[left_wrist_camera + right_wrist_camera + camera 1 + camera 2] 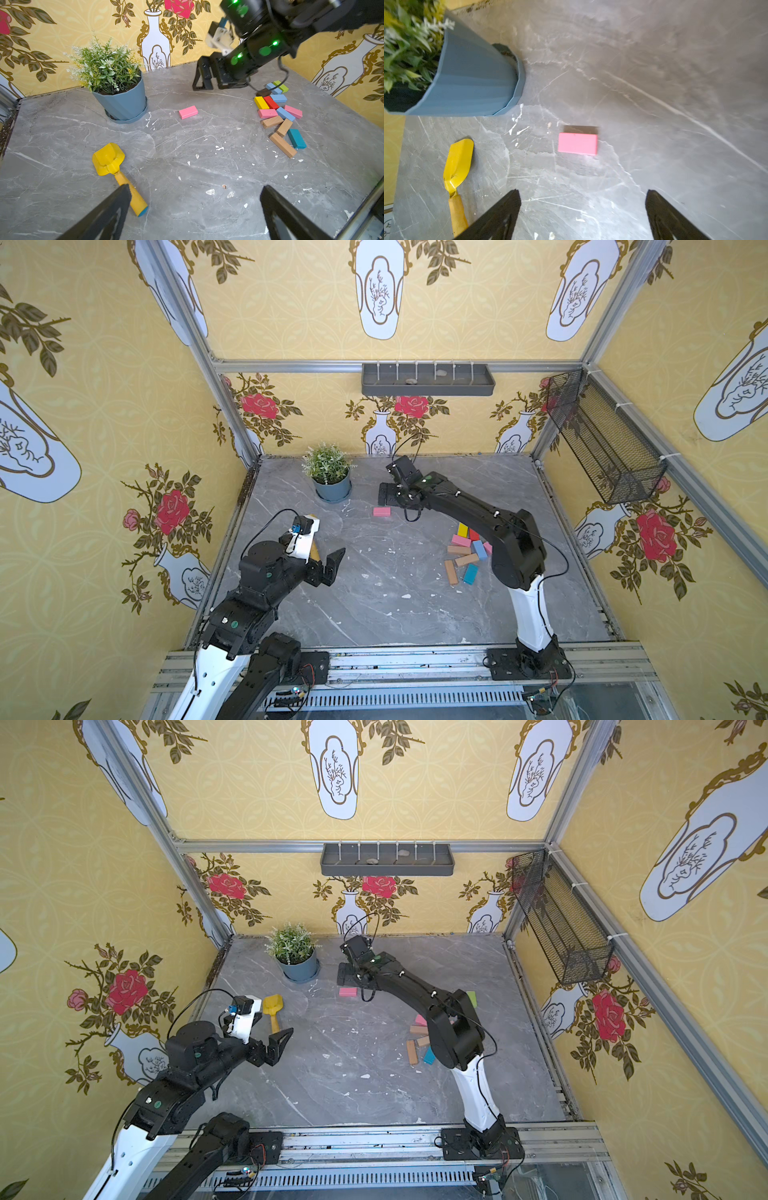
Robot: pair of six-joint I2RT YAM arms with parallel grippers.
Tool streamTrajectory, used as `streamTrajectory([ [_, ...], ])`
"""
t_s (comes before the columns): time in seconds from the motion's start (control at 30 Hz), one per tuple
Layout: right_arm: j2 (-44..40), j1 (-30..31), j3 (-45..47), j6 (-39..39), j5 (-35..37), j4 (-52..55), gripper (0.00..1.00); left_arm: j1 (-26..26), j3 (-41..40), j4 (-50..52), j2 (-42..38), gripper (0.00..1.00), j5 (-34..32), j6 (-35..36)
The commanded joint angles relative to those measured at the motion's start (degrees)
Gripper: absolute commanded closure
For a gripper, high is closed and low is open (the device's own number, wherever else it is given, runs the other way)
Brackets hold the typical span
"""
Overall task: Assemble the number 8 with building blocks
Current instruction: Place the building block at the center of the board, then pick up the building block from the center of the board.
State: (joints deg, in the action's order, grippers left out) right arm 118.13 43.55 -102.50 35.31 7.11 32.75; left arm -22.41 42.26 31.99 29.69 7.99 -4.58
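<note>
Marble tabletop [374, 614] fills the lower centre of both top views, a potted plant [330, 477] at its upper left. Right gripper [581, 192], upper centre, and left gripper [196, 188], centre left, both stand spread wide, grasping nothing. Most building blocks [459, 549] lie heaped at centre right, partly behind the right arm [478, 514]; a yellow scoop [272, 1004] lies at left. One pink block [381, 511] lies flat just below the right gripper, untouched.

Arms [469, 506] blk, white lower links [530, 614]; green LEDs [275, 43]; thin blk cables [287, 71]; triangular blk fingers [116, 212].
</note>
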Motion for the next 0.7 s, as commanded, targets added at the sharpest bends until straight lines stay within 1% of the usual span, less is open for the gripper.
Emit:
streamTrajectory([
  [0.0, -6.1, -2.2, 6.3, -3.3, 3.5, -0.5, 0.01, 0.0, 0.0, -0.3, 0.0, 0.0, 0.4, 0.2],
  [0.07, -10.3, -4.8, 10.9, -4.2, 4.1, 0.6, 0.02, 0.0, 0.1, -0.3, 0.1, 0.0, 0.4, 0.2],
  [0.27, -21.1, -13.3, 24.2, -4.9, 4.1, 0.8, 0.02, 0.0, 0.1, -0.3, 0.6, 0.0, 0.6, 0.2],
  [0.4, -26.6, -18.6, 31.5, -4.6, 3.3, -0.2, 0.02, 0.0, 0.1, -0.2, 0.9, 0.0, 0.7, 0.2],
  [0.53, -29.5, -23.3, 36.1, -3.4, 0.9, -1.1, 0.02, 0.0, 0.1, -0.2, 1.3, 0.0, 0.8, 0.2],
  [0.67, -30.2, -25.9, 38.0, 0.1, 1.0, -1.0, 0.02, 0.0, 0.1, -0.2, 1.6, 0.0, 0.9, 0.2],
])
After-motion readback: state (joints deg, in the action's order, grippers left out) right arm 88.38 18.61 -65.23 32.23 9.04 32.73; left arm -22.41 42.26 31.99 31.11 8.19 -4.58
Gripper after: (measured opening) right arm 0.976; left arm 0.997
